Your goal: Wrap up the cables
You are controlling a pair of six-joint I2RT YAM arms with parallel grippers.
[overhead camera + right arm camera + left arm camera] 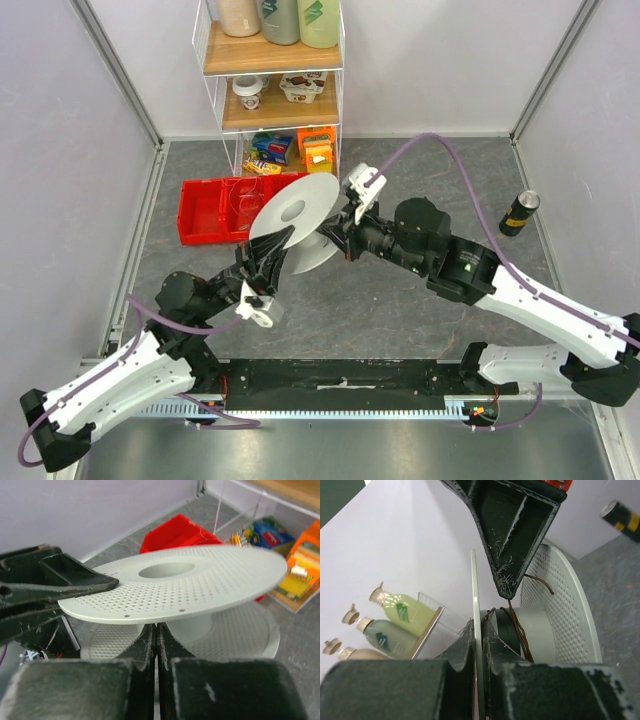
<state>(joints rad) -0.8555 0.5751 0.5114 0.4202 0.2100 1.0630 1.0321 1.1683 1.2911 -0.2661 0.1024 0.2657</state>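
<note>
Left gripper [479,630]: jaws nearly together, clamped on the thin rim of the spool's near flange.
Spool [560,610]: translucent white, with two perforated flanges round a pale hub; it was held edge-on between the two arms.
The cables [516,630]: brown and thin. A few turns lay on the hub between the flanges, one strand rose to the right gripper's tip, and a loose end curled just beside it.
Right gripper [508,587]: fully closed, with its tip reaching in between the flanges, apparently pinching that strand.
Step in hand: probably laying another turn on the hub.
Doing it well: the strand needed to stay lightly taut and be led round the hub inside the flanges. The rim grip needed to be firm enough that the flange did not twist, and a hard pull risked snapping or slipping the thin cable.
Beyond: a red bin [205,212] and a shelf rack [270,112] stood behind the spool, so the arm's sweeps had to stay clear of them.
</note>
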